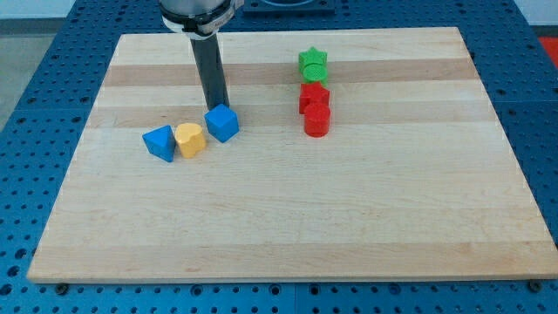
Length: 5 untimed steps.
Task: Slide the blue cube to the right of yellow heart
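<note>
The blue cube [222,123] sits left of the board's centre, just to the right of the yellow heart [189,139] and slightly above it, nearly touching it. My tip [215,105] is at the cube's top edge, touching or almost touching its far side. The rod rises straight up from there toward the view's top.
A blue triangular block [159,142] lies touching the heart's left side. A green star [313,61] just behind a green cylinder [314,75], a red star [315,98] and a red cylinder [316,122] form a column at upper centre-right. The wooden board [349,218] lies on a blue perforated table.
</note>
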### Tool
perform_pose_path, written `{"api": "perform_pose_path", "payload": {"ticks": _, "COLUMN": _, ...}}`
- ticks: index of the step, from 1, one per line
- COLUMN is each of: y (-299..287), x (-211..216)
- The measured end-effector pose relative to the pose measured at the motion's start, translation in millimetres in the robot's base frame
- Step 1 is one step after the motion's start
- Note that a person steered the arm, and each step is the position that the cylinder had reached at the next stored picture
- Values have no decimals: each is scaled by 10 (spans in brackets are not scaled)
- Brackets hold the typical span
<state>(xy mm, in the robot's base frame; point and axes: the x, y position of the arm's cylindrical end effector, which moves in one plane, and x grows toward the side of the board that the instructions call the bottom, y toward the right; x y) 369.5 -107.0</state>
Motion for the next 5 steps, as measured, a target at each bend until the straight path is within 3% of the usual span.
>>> {"api": "perform_pose_path", "payload": {"ticks": 5, "y": 0, "x": 249}}
